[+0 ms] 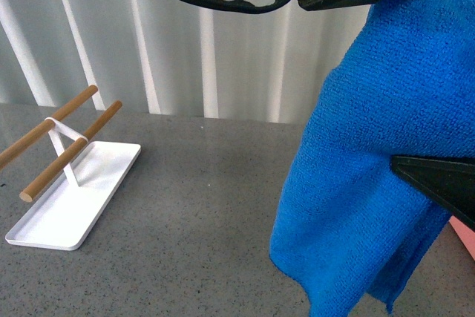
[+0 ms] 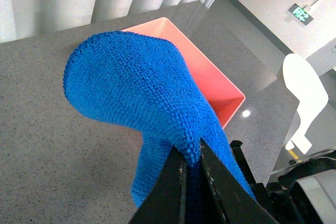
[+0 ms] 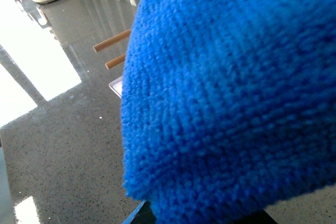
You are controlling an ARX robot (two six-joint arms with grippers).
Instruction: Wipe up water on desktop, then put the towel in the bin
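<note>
A speckled dark grey desktop (image 1: 208,213) spans the scene. Over its right side hangs the bright blue towel (image 1: 371,168), draped in loose folds. The salmon-pink bin (image 2: 210,77) sits on the desktop just beyond the towel. A white tray (image 1: 52,224) with 2 wooden rods (image 1: 70,150) stands well apart, far left. The left gripper (image 2: 191,169) pinches the towel tightly, jaws closed. The right gripper (image 1: 441,183) is beside the towel; how far open it is cannot be told.

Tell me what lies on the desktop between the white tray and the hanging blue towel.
Nothing lies there: the front view shows only bare speckled grey desktop between the white tray and the blue towel.
</note>
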